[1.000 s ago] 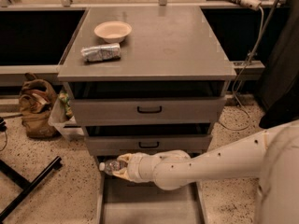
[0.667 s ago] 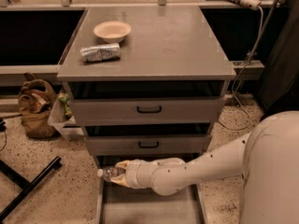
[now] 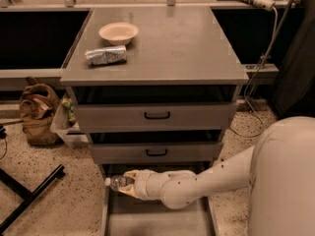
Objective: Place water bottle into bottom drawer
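Three grey drawers are noted in the cabinet [image 3: 172, 48]. The bottom drawer [image 3: 157, 222] is found pulled out, its plain tray lying open toward the camera. The gripper [image 3: 127, 184] is positioned over the rear left corner of that drawer, just below the middle drawer [image 3: 197, 153]. The water bottle [image 3: 116, 182] is held lying sideways, white cap pointing left above the left rail, and its body is pinched between the fingers [image 3: 132, 174]. Contact between bottle and tray cannot be determined. On the cabinet top, a bowl [image 3: 118, 32] and a foil packet [image 3: 105, 56] are recorded near each other.
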### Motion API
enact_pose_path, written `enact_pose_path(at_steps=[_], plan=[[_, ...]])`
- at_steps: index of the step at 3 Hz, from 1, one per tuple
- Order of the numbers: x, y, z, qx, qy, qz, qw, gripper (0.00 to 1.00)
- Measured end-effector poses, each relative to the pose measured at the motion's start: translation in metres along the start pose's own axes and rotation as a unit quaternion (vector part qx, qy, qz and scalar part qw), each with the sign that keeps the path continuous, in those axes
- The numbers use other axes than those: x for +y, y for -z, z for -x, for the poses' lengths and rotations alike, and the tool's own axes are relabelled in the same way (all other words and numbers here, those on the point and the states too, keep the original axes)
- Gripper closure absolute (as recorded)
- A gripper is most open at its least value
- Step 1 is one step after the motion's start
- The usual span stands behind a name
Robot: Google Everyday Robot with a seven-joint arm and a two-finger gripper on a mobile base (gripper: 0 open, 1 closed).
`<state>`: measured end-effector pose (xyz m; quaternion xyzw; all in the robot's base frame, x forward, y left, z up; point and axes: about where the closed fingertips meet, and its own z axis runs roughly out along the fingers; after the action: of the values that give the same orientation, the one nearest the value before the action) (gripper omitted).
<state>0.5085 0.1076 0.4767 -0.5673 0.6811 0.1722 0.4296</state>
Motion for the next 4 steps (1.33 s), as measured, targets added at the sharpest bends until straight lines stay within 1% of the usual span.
enact_pose_path(at_steps=[1, 2, 3, 4], plan=[[-0.001, -0.019, -0.040, 0.011, -0.005, -0.029, 0.9995, 1.00], [-0.008, -0.050, -0.079, 0.031, -0.015, -0.073, 0.9967, 1.00], [-0.007, -0.077, -0.108, 0.036, -0.033, -0.098, 0.9941, 1.00], [0.004, -0.099, -0.132, 0.035, -0.058, -0.099, 0.9928, 1.00]])
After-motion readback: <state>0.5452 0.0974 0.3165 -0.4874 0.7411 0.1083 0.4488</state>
